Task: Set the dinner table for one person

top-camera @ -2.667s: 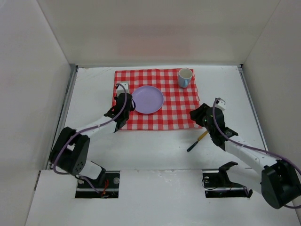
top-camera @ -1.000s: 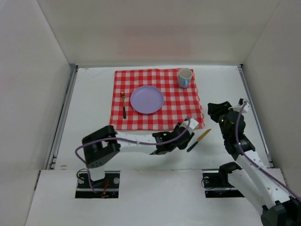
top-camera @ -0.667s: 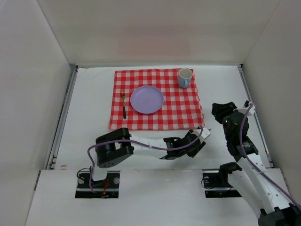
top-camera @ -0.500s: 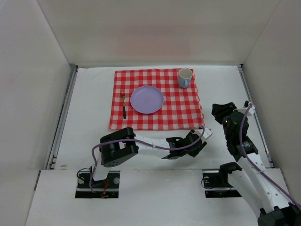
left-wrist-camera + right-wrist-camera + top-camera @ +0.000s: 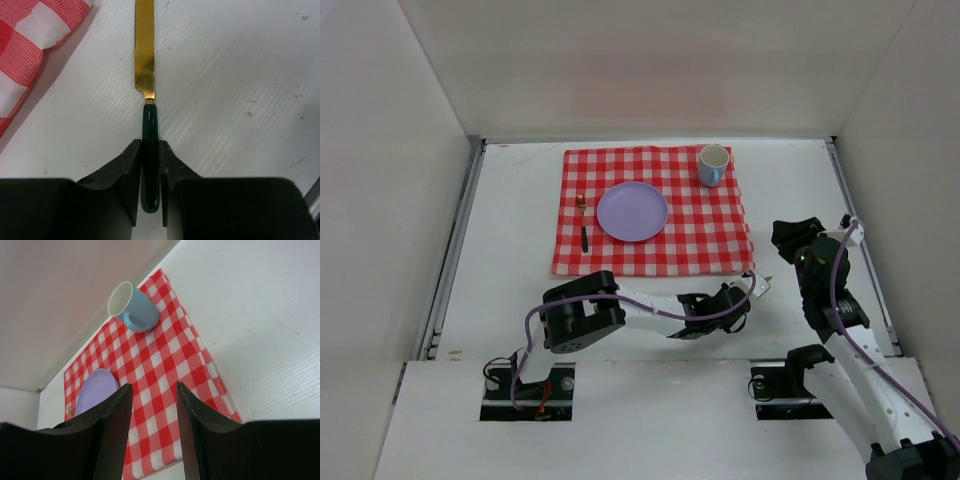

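With the left gripper (image 5: 150, 150) clamped on the handle of the knife (image 5: 145, 60), which lies flat on the table (image 5: 240, 75) just off the cloth (image 5: 30, 45), and the right gripper (image 5: 154, 387) agape on nothing, we judge the pickup made and the next move a lift to the right of the plate (image 5: 632, 211).

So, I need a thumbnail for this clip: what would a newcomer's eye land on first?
The red-and-white checked cloth at the far middle of the white dinner table, carrying a lilac plate and a blue mug. Then the left claw, stretched across the near edge, shut on the dark green handle of a gold knife.
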Robot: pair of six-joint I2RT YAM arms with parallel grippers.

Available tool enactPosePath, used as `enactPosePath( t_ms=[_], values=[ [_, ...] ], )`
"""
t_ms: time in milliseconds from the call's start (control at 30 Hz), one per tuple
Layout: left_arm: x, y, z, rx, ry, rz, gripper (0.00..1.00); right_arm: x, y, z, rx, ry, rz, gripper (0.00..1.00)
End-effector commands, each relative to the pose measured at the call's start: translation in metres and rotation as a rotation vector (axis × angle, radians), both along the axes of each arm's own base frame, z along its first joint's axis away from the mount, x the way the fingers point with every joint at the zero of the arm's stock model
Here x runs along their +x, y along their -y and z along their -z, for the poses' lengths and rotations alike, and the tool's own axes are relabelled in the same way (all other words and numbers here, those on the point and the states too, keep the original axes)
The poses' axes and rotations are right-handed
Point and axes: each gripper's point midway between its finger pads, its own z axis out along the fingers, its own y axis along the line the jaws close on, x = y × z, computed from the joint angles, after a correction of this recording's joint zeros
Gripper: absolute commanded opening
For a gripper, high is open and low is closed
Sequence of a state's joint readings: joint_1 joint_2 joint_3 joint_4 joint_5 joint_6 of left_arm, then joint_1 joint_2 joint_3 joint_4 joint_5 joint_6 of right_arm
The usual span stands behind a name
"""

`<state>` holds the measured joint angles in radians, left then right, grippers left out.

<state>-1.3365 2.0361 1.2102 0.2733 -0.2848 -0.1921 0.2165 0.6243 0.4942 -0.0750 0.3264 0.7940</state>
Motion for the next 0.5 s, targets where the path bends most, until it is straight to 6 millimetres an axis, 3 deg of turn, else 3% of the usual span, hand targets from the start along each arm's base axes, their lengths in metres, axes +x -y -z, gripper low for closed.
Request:
enactPosePath(
  t_ms=[0, 100, 267, 367, 467],
  values=[
    [-0.011, -0.006, -0.014, -0.026, -0.003, 0.003, 0.07, 0.004, 0.004, -0.029, 0.022, 0.075, 0.014, 0.46],
    [-0.017, -0.020, -0.045, -0.092, 0.004, -0.025, 0.06, 0.007, 0.011, -0.027, 0.027, 0.068, 0.036, 0.46],
    [0.000, -0.045, -0.108, -0.241, 0.060, -0.140, 0.06, 0.012, 0.014, -0.024, 0.051, 0.064, 0.038, 0.46],
    [0.020, -0.059, -0.130, -0.314, 0.068, -0.223, 0.06, 0.013, 0.017, -0.025, 0.052, 0.067, 0.044, 0.47],
    [0.059, -0.075, -0.136, -0.380, 0.040, -0.364, 0.06, 0.014, 0.015, -0.022, 0.052, 0.058, 0.038, 0.49]
  ],
)
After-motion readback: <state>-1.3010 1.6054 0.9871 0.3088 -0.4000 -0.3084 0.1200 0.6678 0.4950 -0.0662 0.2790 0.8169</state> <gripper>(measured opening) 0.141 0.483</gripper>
